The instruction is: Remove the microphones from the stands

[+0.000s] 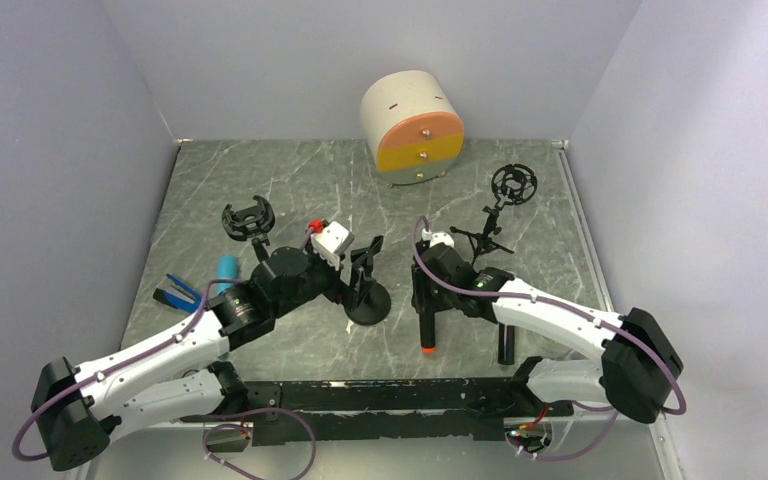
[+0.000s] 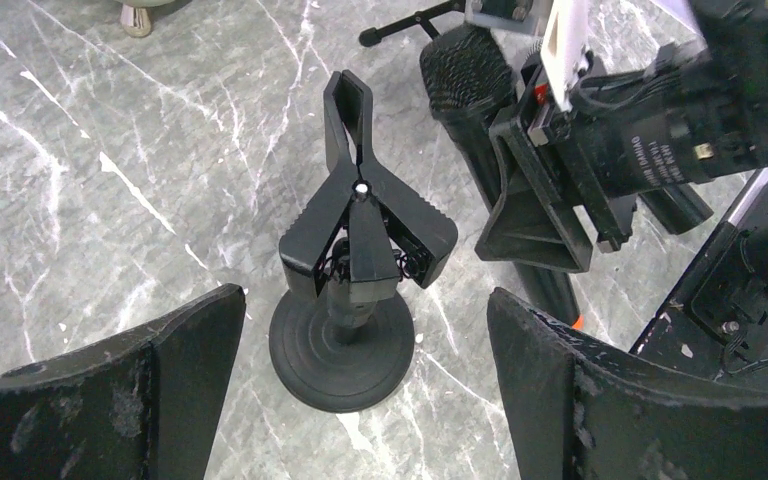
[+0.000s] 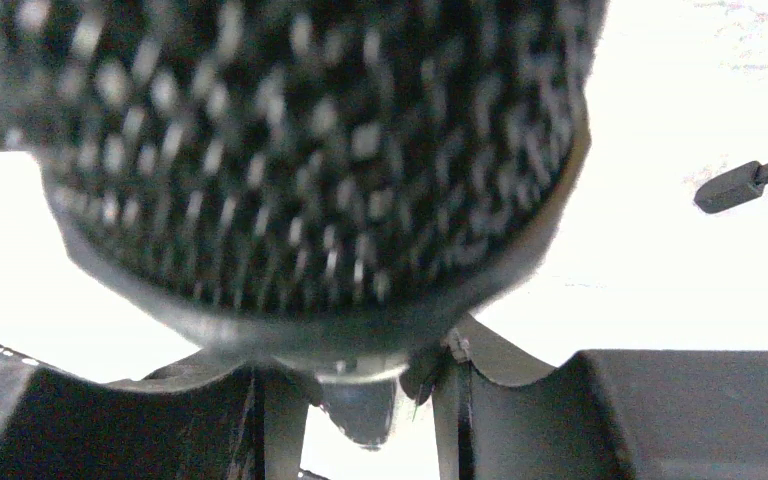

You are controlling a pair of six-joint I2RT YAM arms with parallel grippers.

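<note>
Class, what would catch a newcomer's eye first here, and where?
The black microphone fills the right wrist view, gripped in the right hand. Mid-table, the empty clip stand sits framed by the open left hand. A round drawer unit with orange and yellow fronts stands at the back.

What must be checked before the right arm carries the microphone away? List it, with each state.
1. The clip stand is empty, with the microphone out of it: ok.
2. The right tool is shut on the microphone: ok.
3. The left tool is clear of the clip stand: ok, jaws wide on either side, not touching it.
4. The clip stand is upright on its round base: ok.
5. The microphone's orange end is off the table: cannot tell.
</note>
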